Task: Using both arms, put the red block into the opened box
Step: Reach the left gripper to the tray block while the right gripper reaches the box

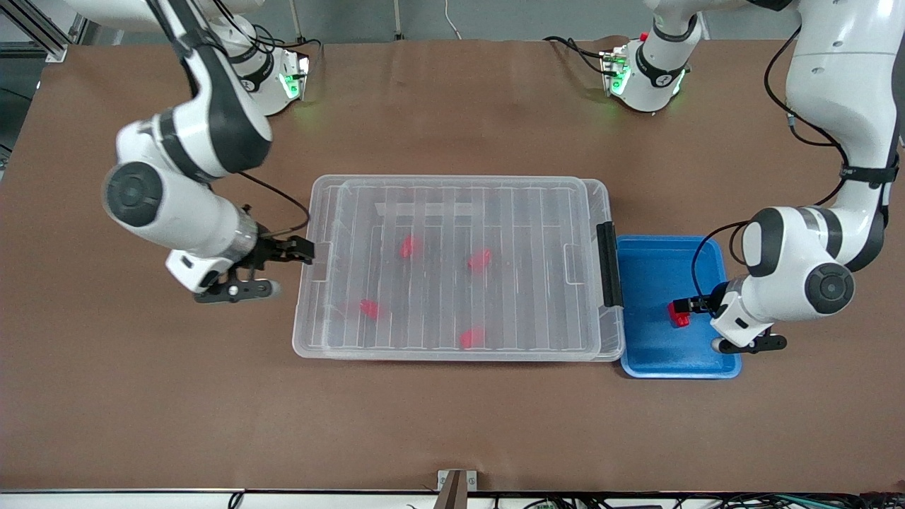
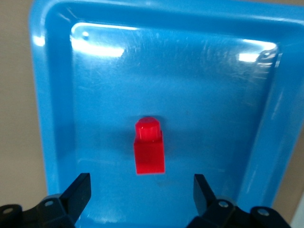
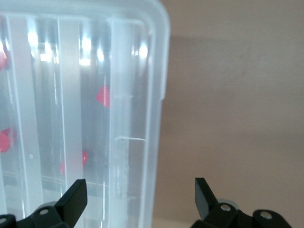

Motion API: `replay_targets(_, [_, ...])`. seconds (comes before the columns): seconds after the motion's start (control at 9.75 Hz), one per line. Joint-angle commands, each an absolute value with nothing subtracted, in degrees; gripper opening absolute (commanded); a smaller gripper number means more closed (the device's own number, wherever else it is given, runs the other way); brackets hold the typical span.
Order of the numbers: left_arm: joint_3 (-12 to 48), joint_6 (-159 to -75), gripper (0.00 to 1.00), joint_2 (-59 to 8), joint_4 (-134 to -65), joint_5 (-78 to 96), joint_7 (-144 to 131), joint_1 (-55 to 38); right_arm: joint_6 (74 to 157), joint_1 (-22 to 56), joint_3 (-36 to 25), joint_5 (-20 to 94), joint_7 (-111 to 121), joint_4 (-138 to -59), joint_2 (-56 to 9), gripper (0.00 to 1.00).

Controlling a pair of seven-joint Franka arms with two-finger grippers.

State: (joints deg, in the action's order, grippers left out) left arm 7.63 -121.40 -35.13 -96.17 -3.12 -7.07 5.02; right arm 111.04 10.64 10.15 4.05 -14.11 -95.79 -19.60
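Red block: lies in the blue tray, just ahead of my left hand, fingers spread either side, not touching it. Box: lid on, four red blocks inside. My right hand: released, at the box's short end.
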Motion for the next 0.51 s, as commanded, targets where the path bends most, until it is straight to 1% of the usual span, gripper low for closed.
replay_targets(0.0, [7.65,-124.00,0.79,-39.54,-95.63,-3.60,-7.82,4.66,114.94,10.90,10.20,1.16,-15.38,-99.21,-20.30,1.00])
replay_targets(0.21, [7.65,-126.29,0.63,-41.83,-95.19,-3.69,-7.82,4.57,116.89,10.20,10.20,0.09,-15.38,-101.24,-20.30,1.00])
replay_targets(0.41, [7.65,-126.39,0.21,-43.32,-93.87,-3.69,-7.74,4.40,117.07,9.49,10.20,-0.35,-15.29,-102.21,-20.30,1.00])
